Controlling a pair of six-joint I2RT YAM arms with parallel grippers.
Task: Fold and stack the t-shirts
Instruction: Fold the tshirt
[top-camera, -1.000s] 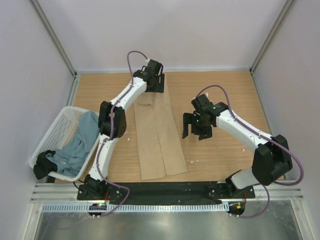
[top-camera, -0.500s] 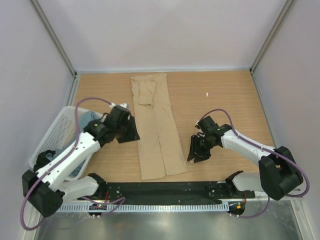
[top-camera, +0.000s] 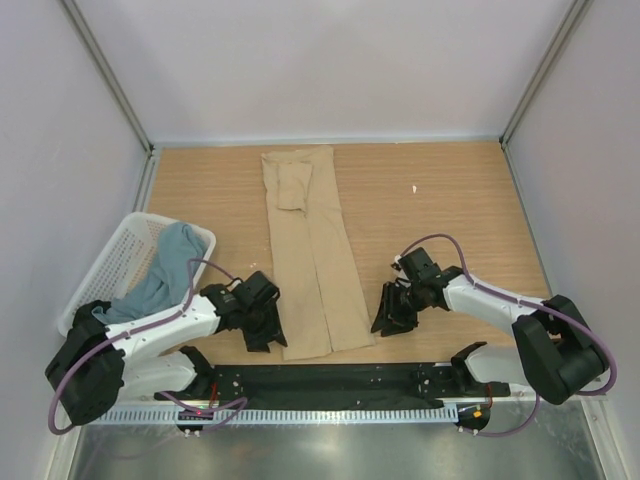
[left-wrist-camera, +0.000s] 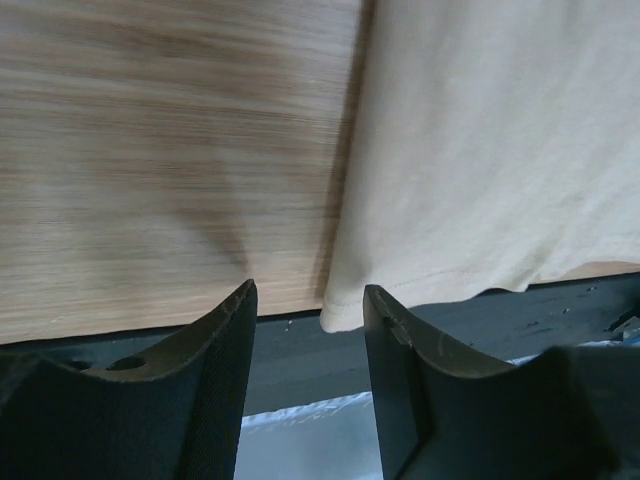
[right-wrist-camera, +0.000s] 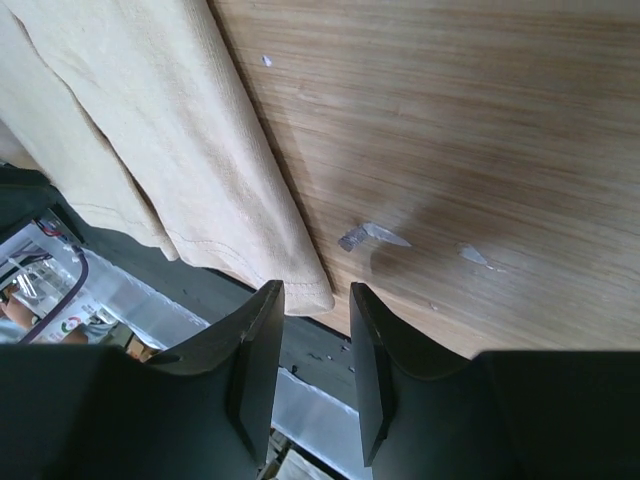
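Wooden table (top-camera: 450, 190), basket (top-camera: 105, 268) at left: left hand (left-wrist-camera: 308, 295) and right hand (right-wrist-camera: 315, 290), both released, flank the tan trousers (top-camera: 312, 260).

My right claw (right-wrist-camera: 313, 300) hangs low over the bench (right-wrist-camera: 480, 130), its two dark fingers (right-wrist-camera: 255, 360) parted with nothing between them. In the gap just past my tips lies the near corner of the tan pair of trousers (right-wrist-camera: 150, 130). Its stitched hem runs off to the left and its long edge climbs toward the top of my view. A few white scraps (right-wrist-camera: 375, 237) lie on the bare wood beside that edge. A dark strip (right-wrist-camera: 215, 285) borders the bench under the hem.
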